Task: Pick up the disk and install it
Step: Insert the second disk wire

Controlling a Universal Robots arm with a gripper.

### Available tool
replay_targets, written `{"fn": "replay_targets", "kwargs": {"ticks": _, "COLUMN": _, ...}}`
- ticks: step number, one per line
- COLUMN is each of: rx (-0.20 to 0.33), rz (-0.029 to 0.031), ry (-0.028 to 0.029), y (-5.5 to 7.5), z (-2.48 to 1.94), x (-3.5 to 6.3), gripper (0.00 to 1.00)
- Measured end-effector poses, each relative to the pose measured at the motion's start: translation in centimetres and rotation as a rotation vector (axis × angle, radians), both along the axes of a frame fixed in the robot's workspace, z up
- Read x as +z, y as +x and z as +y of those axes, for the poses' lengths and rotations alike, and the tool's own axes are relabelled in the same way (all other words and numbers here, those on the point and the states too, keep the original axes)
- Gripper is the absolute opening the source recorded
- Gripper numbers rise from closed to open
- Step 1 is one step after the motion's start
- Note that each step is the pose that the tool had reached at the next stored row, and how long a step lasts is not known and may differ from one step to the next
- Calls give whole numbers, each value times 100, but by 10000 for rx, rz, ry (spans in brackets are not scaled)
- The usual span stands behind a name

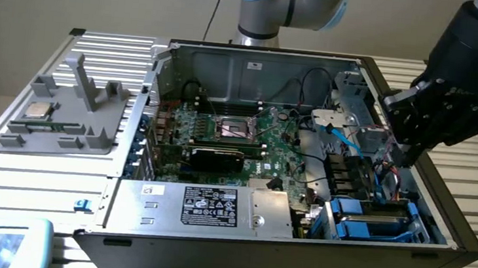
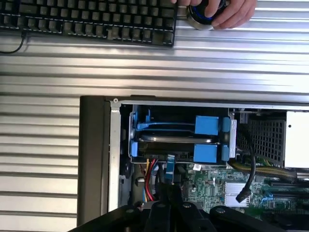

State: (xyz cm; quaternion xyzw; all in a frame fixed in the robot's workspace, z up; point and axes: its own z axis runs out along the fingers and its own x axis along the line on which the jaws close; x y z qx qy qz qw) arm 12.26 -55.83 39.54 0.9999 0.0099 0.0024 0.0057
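The gripper (image 1: 413, 147) hangs over the open computer case (image 1: 442, 213) near its drive bay, jaws pinched fully together with nothing between them. The disk (image 2: 176, 139) sits edge-on in the blue carrier bracket (image 2: 206, 125), slotted in the bay at the case's corner, just beside the red and blue cables (image 2: 150, 181). It looks rigid, fairly dense, metal-faced and likely slick; probably shock-sensitive too. The blue plastic tabs look like the safest hold, rather than the bare metal. Beyond the case, a keyboard (image 2: 87, 19) lies on the ribbed table (image 2: 48, 145), a hand (image 2: 231, 12) beside it.
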Motion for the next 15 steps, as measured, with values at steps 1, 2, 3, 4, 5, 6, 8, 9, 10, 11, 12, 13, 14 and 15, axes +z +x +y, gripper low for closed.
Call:
{"fn": "replay_targets", "kwargs": {"ticks": 1, "rx": 0, "rz": 0, "ry": -21, "y": -3, "z": 32, "x": 9, "gripper": 11}}
{"fn": "replay_targets", "kwargs": {"ticks": 2, "rx": 1, "rz": 0, "ry": -34, "y": -4, "z": 58, "x": 14, "gripper": 11}}
{"fn": "replay_targets", "kwargs": {"ticks": 3, "rx": 2, "rz": 0, "ry": -40, "y": -4, "z": 81, "x": 14, "gripper": 11}}
{"fn": "replay_targets", "kwargs": {"ticks": 4, "rx": 1, "rz": 0, "ry": -43, "y": -5, "z": 97, "x": 14, "gripper": 11}}
{"fn": "replay_targets", "kwargs": {"ticks": 5, "rx": 1, "rz": 0, "ry": -43, "y": -5, "z": 104, "x": 15, "gripper": 11}}
{"fn": "replay_targets", "kwargs": {"ticks": 6, "rx": 0, "rz": 0, "ry": -43, "y": -6, "z": 104, "x": 14, "gripper": 11}}
{"fn": "replay_targets", "kwargs": {"ticks": 8, "rx": 1, "rz": 0, "ry": -44, "y": -6, "z": 104, "x": 14, "gripper": 11}}
{"fn": "replay_targets", "kwargs": {"ticks": 9, "rx": 1, "rz": 0, "ry": -44, "y": -6, "z": 104, "x": 14, "gripper": 11}}
{"fn": "replay_targets", "kwargs": {"ticks": 10, "rx": 2, "rz": 0, "ry": -43, "y": -6, "z": 104, "x": 14, "gripper": 11}}
{"fn": "replay_targets", "kwargs": {"ticks": 11, "rx": 2, "rz": 0, "ry": -44, "y": -6, "z": 104, "x": 14, "gripper": 11}}
{"fn": "replay_targets", "kwargs": {"ticks": 12, "rx": 3, "rz": 0, "ry": -43, "y": -6, "z": 104, "x": 14, "gripper": 11}}
{"fn": "replay_targets", "kwargs": {"ticks": 13, "rx": 3, "rz": 0, "ry": -43, "y": -6, "z": 104, "x": 14, "gripper": 11}}
{"fn": "replay_targets", "kwargs": {"ticks": 14, "rx": 3, "rz": 0, "ry": -43, "y": -6, "z": 104, "x": 14, "gripper": 11}}
{"fn": "replay_targets", "kwargs": {"ticks": 15, "rx": 4, "rz": 0, "ry": -44, "y": -6, "z": 104, "x": 14, "gripper": 11}}
